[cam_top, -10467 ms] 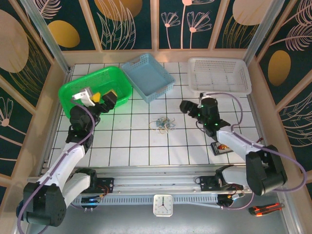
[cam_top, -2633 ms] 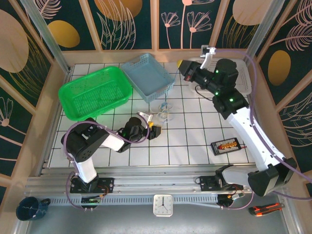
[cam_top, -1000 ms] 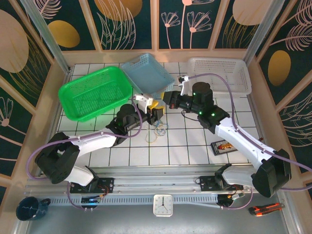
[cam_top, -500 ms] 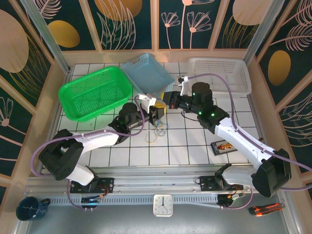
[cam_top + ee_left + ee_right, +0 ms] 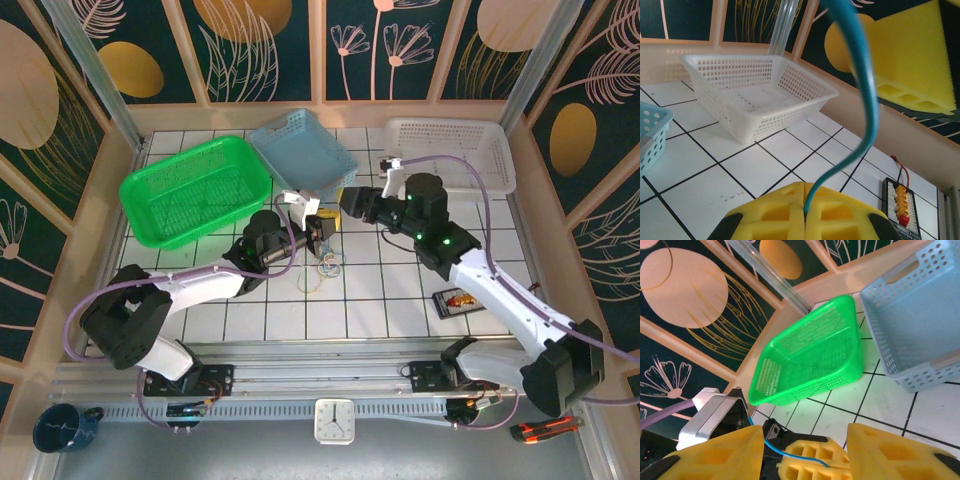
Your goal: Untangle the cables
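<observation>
White gridded tile table (image 5: 400,290) walled by dark panels (image 5: 270,45) with gold flowers; cables (image 5: 322,268) loosely clumped at frame centre.
Left gripper (image 5: 804,212) is clenched on a blue strand (image 5: 863,100), which rises near-vertically from bottom centre to the frame's top, bowing right; right gripper (image 5: 805,440) stands released, jaws apart.

Walls: dark teal panels (image 5: 270,50) with gold discs and pale leaf drawings
Frame: pale wooden strips, metal corner posts (image 5: 88,65)
Floor: white tiled tabletop (image 5: 390,300), dark grid lines
Light: bright, even
</observation>
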Controlling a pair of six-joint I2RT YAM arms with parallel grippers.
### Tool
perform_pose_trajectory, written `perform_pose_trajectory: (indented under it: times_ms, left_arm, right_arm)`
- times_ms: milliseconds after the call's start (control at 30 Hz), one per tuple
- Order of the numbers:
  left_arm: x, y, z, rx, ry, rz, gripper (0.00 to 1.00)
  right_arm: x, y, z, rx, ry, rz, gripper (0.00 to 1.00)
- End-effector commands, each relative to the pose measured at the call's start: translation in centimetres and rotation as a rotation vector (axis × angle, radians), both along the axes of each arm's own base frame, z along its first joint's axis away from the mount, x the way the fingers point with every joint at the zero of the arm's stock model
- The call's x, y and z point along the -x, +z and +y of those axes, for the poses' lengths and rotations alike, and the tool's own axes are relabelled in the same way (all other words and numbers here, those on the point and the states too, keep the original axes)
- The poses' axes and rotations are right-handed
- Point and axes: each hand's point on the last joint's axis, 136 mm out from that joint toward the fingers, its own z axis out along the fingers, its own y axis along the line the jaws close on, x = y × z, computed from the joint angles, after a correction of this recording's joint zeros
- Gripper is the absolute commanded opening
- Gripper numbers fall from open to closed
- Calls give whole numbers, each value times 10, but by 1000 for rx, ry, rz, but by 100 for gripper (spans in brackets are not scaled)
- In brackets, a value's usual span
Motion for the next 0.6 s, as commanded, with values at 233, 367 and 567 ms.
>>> perform_pose_trajectory:
  times_ms: [233, 367, 567]
  left_arm:
    - [10, 25, -4, 61, -49, -41, 0]
    - [17, 28, -9, 60, -103, -41, 0]
    - [31, 31, -15, 53, -189, -35, 0]
  right_arm:
    - [17, -7, 10, 27, 58, -66, 55]
    - [20, -11, 15, 86, 94, -116, 56]
    - [21, -6, 13, 150, 138, -207, 56]
